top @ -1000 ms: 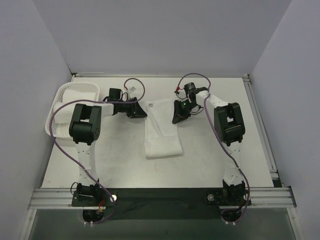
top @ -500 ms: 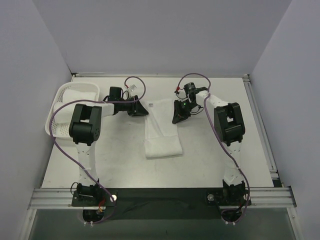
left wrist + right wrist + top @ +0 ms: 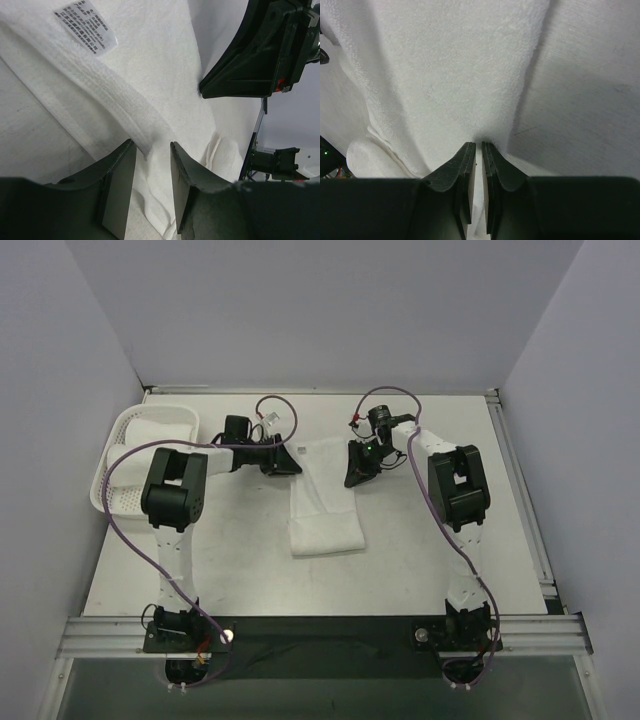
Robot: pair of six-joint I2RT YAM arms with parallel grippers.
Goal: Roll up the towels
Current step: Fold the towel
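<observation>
Taking hold of the far end of the towel (image 3: 323, 502), spread lengthwise mid-tabletop (image 3: 420, 560). Pinching its right edge with the right claw (image 3: 478, 145), shut on the cloth. Straddling the left hem with the left claw (image 3: 152, 150), jaws parted, nothing gripped yet. Next, probably: close the left on that hem, then lift both corners evenly and bring them toward the near end, keeping the cloth taut.

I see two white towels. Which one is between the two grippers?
The stretched-out towel in the middle, its right edge pinched in the right gripper. The other towel lies inside the white basket at the left edge.
</observation>
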